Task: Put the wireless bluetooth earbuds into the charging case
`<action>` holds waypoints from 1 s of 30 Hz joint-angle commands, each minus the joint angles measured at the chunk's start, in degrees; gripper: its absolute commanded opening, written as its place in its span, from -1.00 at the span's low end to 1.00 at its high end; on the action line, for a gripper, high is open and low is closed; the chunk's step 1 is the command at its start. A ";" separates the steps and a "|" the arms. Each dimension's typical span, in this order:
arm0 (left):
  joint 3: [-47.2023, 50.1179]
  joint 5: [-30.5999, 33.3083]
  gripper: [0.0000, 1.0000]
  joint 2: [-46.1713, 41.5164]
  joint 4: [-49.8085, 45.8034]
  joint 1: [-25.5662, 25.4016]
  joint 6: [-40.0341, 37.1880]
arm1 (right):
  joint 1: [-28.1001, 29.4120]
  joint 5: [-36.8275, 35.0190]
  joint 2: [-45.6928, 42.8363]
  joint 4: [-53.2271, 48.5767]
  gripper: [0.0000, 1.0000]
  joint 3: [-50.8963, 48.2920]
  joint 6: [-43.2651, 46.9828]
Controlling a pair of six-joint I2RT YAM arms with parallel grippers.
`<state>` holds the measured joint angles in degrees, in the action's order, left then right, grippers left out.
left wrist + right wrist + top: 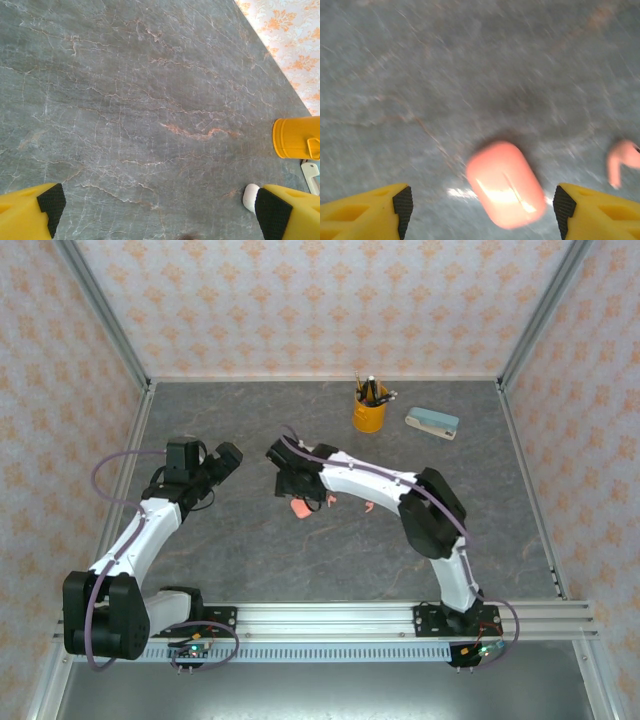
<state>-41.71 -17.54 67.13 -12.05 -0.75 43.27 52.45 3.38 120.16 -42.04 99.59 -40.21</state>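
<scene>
The right gripper (482,212) hangs spread over the pink case (505,185), lower centre of its view. A pink earbud (621,161) lies apart at the right edge. The left gripper (161,207) is spread above the table (125,100).

There is one pink case (505,185), two pink earbuds (621,161), one small white piece (250,196), one yellow cup (369,416) holding several pens (371,390), and one pale blue-green stapler (432,423).

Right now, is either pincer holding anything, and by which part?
Nothing is held. The left pincer is open above the table; the right pincer is open over the pink case, not touching it.
</scene>
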 commanded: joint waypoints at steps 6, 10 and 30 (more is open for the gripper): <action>-1.87 2.42 1.00 -1.22 -1.65 -0.30 -0.46 | -1.91 -3.21 10.09 -8.88 0.51 12.62 4.23; -2.04 2.55 1.00 -1.71 -2.01 -0.30 -0.46 | -2.35 -3.23 11.30 -9.42 0.51 12.67 4.35; -1.63 2.29 1.00 -2.01 -1.48 -0.30 0.06 | 0.64 13.42 13.09 -5.07 0.40 12.74 7.89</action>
<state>-42.30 -16.25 66.46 -12.67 -0.75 43.27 51.86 14.22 132.73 -47.27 110.83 -33.69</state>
